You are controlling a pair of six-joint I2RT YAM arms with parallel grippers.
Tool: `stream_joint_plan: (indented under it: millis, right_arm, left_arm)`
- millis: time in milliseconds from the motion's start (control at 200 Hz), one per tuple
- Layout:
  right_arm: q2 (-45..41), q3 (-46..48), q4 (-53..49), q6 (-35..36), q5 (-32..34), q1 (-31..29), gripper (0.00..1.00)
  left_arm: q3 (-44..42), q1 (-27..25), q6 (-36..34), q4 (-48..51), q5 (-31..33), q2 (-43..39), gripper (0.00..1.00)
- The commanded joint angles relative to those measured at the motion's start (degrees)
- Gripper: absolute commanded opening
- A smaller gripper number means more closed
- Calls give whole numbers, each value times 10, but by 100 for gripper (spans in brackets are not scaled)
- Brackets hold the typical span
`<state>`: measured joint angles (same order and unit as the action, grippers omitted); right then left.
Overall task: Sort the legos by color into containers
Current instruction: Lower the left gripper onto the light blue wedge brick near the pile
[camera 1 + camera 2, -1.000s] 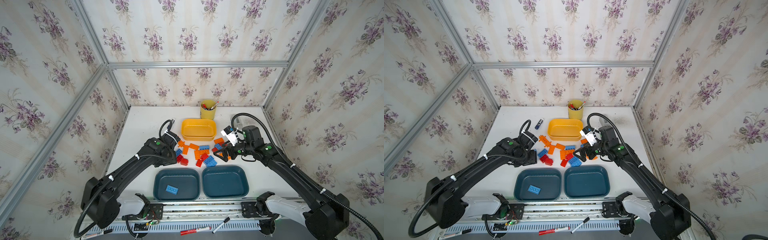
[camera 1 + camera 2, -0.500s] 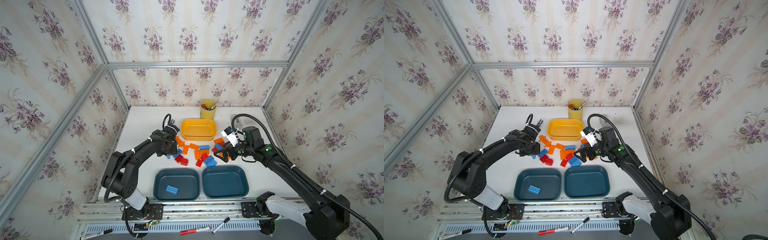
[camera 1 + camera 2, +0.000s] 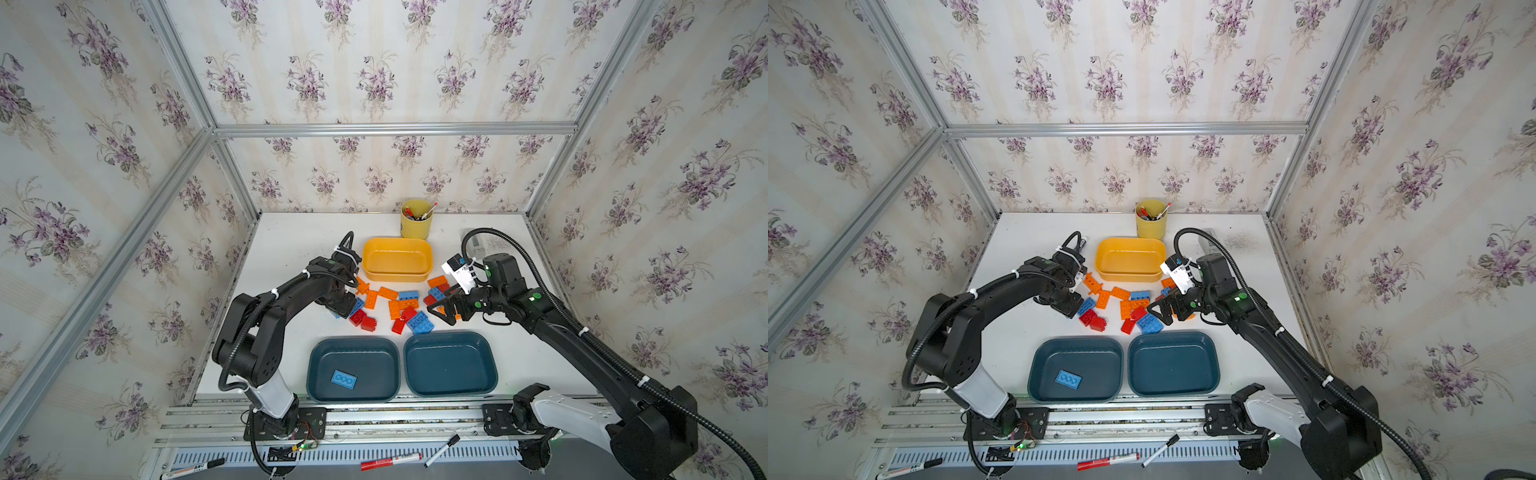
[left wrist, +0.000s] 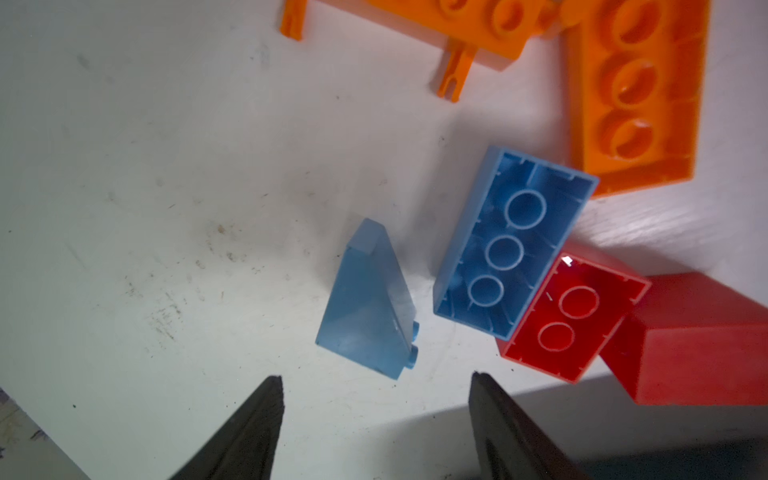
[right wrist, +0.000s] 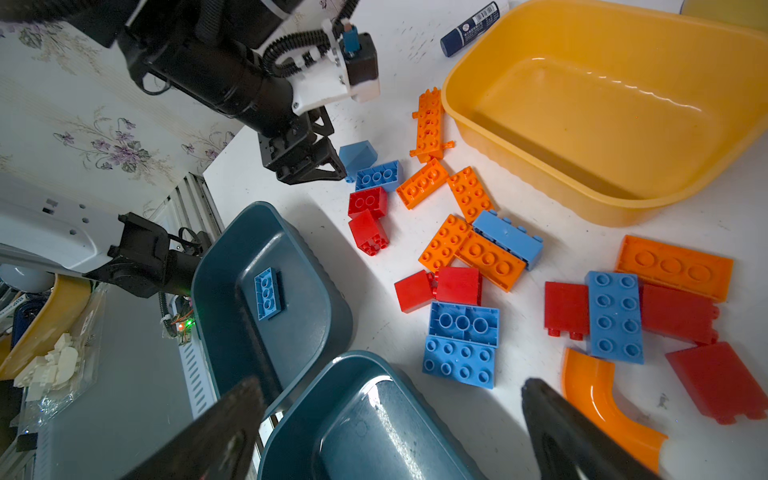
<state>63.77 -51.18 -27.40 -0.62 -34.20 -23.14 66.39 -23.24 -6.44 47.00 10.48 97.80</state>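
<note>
By the look of it, you are working the pick of a blue brick. The left hand is hovering low over the table with its fingers standing apart and nothing between them. The blue sloped brick is lying on its side directly ahead of that gap, just beyond the fingertips, its long axis running away from the hand and leaning slightly across it. You are therefore needing a short advance rather than a turn before closing. An upturned blue brick is lying just beside the slope, apart from it by a narrow strip of table, and appears to be touching a red brick; one finger is likely to be crowding that pair, so you are risking a nudge. The right hand is hovering farther off, over the other side of the legos, fingers wide apart and empty. The teal tub on the left arm's side is holding one flat blue brick; the second teal tub and the yellow tub are standing empty.
</note>
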Motion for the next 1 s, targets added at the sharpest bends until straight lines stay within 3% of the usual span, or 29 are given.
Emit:
stream_joint_plan:
  millis: [0, 395, 590, 695, 945, 995]
  right_arm:
    - [-3, -1, 5, -6, 0, 0, 100]
    - [-13, 9, 3, -9, 8, 0, 100]
    - [-14, 10, 1, -6, 11, 0, 100]
    - [-12, 11, 5, -8, 10, 0, 100]
    - [-6, 10, 7, -7, 7, 0, 100]
    - [-4, 9, 7, -7, 6, 0, 100]
  left_arm:
    - [8, 7, -71, -15, -29, 14, 73]
    - [9, 35, -75, -27, -44, 56, 67]
    - [12, 45, -76, -28, -64, 65, 56]
    - [15, 51, -72, -20, -76, 71, 44]
    - [12, 51, -69, -6, -88, 76, 54]
    - [12, 51, -69, -5, -89, 76, 60]
